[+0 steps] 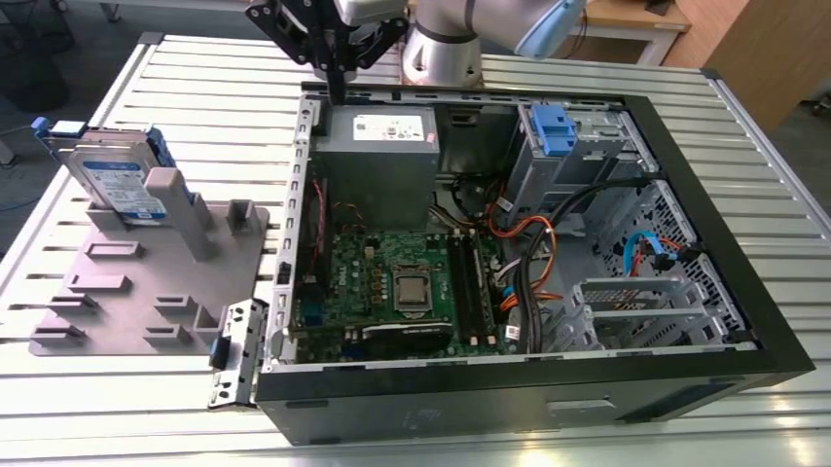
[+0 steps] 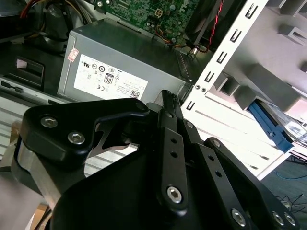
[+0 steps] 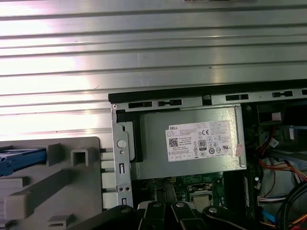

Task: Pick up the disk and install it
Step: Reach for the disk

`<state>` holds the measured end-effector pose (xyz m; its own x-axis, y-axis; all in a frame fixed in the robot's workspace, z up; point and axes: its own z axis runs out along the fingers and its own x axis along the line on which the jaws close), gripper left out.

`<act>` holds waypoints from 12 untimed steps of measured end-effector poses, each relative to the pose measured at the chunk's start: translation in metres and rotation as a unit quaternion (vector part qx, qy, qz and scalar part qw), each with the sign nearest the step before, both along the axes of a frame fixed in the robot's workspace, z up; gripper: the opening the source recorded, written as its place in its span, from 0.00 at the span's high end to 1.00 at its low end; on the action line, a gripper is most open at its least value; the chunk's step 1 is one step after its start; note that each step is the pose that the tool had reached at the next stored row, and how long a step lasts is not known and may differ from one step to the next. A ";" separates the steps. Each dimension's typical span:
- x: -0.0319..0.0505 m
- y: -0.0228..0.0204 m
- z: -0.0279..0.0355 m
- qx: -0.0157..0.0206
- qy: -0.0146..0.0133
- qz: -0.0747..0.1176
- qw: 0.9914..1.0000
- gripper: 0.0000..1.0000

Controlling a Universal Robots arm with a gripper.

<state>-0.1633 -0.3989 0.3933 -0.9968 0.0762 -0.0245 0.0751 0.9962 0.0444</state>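
Observation:
The disk (image 1: 121, 181) stands on edge in a slot of the grey fixture (image 1: 143, 292) at the exterior view's left, its blue-and-white label facing out and blue rails along its sides. A strip of its blue rail (image 2: 268, 125) shows in the second wrist view, and a blue end (image 3: 19, 159) in the first wrist view. My gripper (image 1: 338, 93) hangs over the back left corner of the open computer case (image 1: 520, 375), well apart from the disk. Its black fingers (image 2: 168, 103) are shut together with nothing between them.
Just below the gripper, inside the case, lies a grey power-supply box (image 1: 387, 146) with a white sticker. A bare blue bracket (image 1: 552, 131) sits in the drive bay at the back right. The green motherboard (image 1: 389, 282) and loose cables (image 1: 546, 263) fill the case floor. A slatted metal table (image 1: 195, 88) carries everything.

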 end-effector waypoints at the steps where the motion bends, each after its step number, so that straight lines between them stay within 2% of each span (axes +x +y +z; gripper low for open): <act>1: -0.0005 0.0000 0.0000 0.000 0.000 0.000 1.000 0.89; 12: -0.0049 0.0000 0.0000 0.000 0.000 0.000 1.000 0.89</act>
<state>-0.1682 -0.3990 0.3933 -0.9968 0.0761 -0.0244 0.0750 0.9962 0.0443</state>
